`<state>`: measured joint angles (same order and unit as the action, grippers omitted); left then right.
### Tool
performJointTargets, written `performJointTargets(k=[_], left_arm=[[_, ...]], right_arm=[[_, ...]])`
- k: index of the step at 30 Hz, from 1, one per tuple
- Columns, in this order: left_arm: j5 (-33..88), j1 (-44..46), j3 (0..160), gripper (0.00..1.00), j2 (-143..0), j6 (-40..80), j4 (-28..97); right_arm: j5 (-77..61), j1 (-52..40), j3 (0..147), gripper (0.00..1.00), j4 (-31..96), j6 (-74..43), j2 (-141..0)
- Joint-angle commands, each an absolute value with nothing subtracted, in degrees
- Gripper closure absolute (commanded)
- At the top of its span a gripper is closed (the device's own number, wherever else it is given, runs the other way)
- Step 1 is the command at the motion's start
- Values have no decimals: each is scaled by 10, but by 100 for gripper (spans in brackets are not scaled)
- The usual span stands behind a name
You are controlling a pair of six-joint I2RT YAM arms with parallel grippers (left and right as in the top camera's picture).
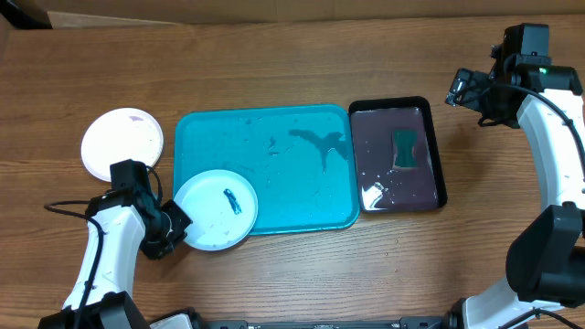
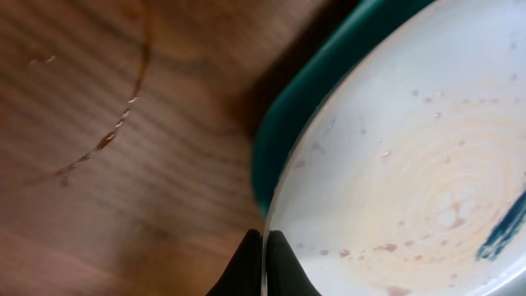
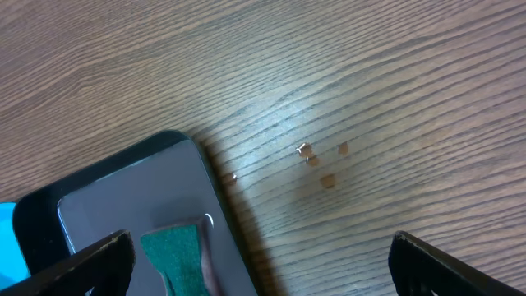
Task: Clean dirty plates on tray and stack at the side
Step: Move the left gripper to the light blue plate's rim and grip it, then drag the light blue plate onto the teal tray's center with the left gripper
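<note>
A pale blue plate (image 1: 216,209) with a dark blue-green smear (image 1: 232,201) lies over the front left corner of the turquoise tray (image 1: 274,174). My left gripper (image 1: 180,222) is shut on the plate's left rim. In the left wrist view the black fingertips (image 2: 279,267) pinch the thin edge of the plate (image 2: 411,148), with the tray's rim (image 2: 329,74) behind it. A white plate (image 1: 122,143) lies on the table left of the tray. My right gripper (image 1: 468,91) hangs open at the far right, holding nothing.
A black tray with a purple inside (image 1: 430,164) stands right of the turquoise tray and holds a green sponge (image 1: 405,149). The right wrist view shows its corner (image 3: 107,189), the sponge (image 3: 177,255) and small water drops on the wood.
</note>
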<state>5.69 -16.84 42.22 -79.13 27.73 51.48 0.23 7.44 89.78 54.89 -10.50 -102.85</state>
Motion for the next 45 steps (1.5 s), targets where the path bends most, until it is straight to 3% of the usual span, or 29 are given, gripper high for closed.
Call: performJointTargets(k=[1,9,25,39,45], left_arm=[[114,-164,416,96,-787,283,474],[147,-130,416,96,-787,283,379],[118,53,420,96,-790,362,236],[120,83,420,96,-875,389,172],[122,83,430,70,-881,331,169]], right_arm=[[1,72,901,0,546,-109,-1019],[1,72,901,0,546,-109,-1019],[1,72,901,0,546,-109,-1019],[1,72,901,0,546,-109,-1019],[1,72,901,0,546,-109,-1019]])
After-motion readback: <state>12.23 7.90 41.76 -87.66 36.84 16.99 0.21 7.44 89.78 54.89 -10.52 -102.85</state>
